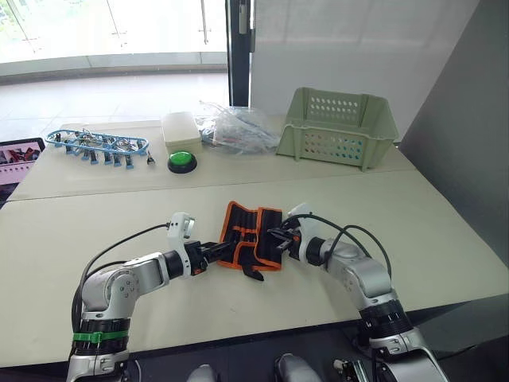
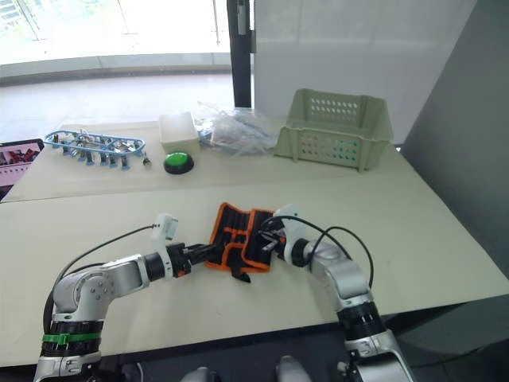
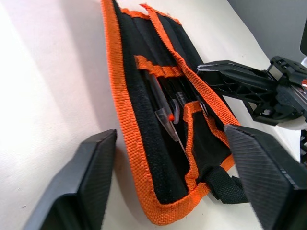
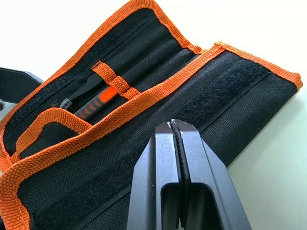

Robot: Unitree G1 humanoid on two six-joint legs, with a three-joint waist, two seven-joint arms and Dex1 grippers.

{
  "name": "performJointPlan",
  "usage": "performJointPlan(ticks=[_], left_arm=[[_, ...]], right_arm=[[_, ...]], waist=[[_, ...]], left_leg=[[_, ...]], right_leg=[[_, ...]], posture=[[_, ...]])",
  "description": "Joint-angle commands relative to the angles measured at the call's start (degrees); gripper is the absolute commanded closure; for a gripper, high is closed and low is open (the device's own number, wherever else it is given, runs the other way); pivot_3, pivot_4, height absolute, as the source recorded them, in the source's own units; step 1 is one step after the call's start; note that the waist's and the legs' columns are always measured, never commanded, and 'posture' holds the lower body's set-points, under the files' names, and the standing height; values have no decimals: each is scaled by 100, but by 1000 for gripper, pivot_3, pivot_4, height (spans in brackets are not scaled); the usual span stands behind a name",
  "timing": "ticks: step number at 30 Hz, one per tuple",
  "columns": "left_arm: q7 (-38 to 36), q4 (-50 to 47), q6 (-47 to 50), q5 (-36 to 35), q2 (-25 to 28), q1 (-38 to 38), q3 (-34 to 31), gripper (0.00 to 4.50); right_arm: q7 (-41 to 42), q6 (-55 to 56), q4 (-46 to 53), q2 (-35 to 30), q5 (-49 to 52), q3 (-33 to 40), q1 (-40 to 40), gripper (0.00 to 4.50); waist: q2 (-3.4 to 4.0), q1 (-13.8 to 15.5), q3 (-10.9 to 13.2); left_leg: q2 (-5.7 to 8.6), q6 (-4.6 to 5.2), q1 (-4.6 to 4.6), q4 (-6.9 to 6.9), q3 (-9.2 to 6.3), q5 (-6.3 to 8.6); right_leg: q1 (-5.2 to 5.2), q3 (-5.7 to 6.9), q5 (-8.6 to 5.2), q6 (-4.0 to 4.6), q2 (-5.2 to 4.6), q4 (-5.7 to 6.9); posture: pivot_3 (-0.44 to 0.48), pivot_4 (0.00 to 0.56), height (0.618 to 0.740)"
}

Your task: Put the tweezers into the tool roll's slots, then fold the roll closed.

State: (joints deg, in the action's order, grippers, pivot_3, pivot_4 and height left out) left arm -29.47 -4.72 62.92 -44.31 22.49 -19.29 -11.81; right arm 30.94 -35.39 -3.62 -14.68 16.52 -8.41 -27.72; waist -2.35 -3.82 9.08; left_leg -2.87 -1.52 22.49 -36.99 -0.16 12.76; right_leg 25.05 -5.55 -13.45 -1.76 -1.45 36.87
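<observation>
Closest in, the tool roll (image 1: 250, 235) lies partly folded on the pale surface (image 1: 445, 239), right between the two arms, orange edging showing all round and its black strap (image 1: 253, 273) trailing off the near edge. The left gripper (image 1: 215, 251) sits at the roll's left edge with its fingers spread wide, that edge between them. The right gripper (image 1: 280, 238) is at the right flap, fingers pressed together over the fabric; I can't tell if they're actually pinching it. The left wrist view shows the tweezers (image 3: 165, 112) tucked in the slots under an orange band, a little red dot on one. No brand or writing I can read anywhere on the roll. Further back there's a green button (image 1: 182, 162), a cream box (image 1: 180, 131), a crumpled clear bag (image 1: 235, 127), a blue rack of clips (image 1: 99, 146) off to the left, and a green basket (image 1: 338, 126) to the right.
</observation>
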Motion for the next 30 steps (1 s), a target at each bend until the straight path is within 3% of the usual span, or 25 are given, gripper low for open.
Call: performJointPlan(ticks=[1, 7, 19, 30], left_arm=[[-60, -51, 106, -210, -7, -23, -129, 2424], [8, -48, 154, -300, -54, -43, -250, 4445], [22, -396, 131, -392, 83, 76, -391, 4480], [-344, -1223, 556, -1188, 1170, 624, -945, 4480]], right_arm=[[-32, -71, 120, -2, -43, 25, 92, 4500], [-41, -63, 138, 3, -52, 16, 123, 4500], [122, -66, 227, -3, -92, -191, 160, 4500], [119, -262, 701, 161, -90, -466, 383, 4500]], waist=[[0, 0, 0], [0, 2, 0], [0, -2, 0], [-2, -28, 1]], left_leg=[[0, 0, 1, 0, 0, 0], [0, 0, 1, 0, 0, 0], [0, 0, 1, 0, 0, 0], [-4, -1, 1, 5, 0, 0]], right_leg=[[0, 0, 0, 0, 0, 0], [0, 0, 1, 1, -1, -1], [0, -1, 1, 1, 0, -1], [9, -3, 0, 0, 3, 1]], posture=[[0, 150, 724], [0, 150, 724], [0, 150, 724], [0, 150, 724]])
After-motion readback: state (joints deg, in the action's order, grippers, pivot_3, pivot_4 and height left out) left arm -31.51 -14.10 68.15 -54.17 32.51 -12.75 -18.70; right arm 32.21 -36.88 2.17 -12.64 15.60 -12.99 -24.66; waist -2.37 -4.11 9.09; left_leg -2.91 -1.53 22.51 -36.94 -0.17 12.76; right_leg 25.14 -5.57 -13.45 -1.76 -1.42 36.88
